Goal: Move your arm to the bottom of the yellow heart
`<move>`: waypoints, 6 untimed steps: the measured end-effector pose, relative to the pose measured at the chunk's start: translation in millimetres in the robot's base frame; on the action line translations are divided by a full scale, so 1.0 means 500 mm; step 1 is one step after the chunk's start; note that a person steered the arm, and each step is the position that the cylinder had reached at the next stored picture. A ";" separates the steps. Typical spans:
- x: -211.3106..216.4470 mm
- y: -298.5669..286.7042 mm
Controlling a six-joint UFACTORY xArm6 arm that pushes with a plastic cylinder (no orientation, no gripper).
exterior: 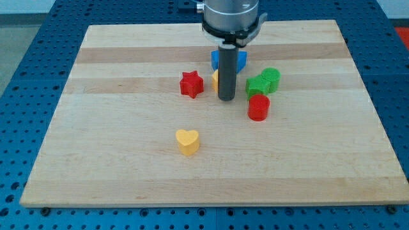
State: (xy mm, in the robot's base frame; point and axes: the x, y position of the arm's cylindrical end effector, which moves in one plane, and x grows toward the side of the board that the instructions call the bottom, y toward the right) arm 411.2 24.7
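Standing among a cluster of blocks toward the view's top, the dark rod came down from the arm's metal collar, and my tip (226,98) rested on the wooden board (115,172) well apart from the yellow heart (188,141). No gripper was fitted at all — only the bare rod, so there was nothing to open or close, and it held nothing.

The yellow heart lay alone in the board's middle, lower than everything else and toward the view's bottom-left of the tip. Taking the heart as the landmark: the red star (191,84) sat above it toward the view's top, the red cylinder (259,107) up and to the view's right, and the green block (264,81) further that way still. A blue block (240,59) showed behind the rod, and a sliver of a second yellow block (215,79) peeked out just at the rod's left edge; its shape could not be made out.

The step in hand looked barely begun. To do it well, I judged the tip would need to back out of the cluster without nudging the red star or the hidden yellow piece, then swing wide round one side of the heart — a straight run would likely strike it and shove it down the board. Coming round through the bare wood and stopping just beneath the heart's point, near but not touching, seemed the cleanest finish.
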 end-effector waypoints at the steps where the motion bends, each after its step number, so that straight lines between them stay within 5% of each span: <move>1: -0.047 0.000; 3: -0.014 -0.015; 6: 0.178 -0.069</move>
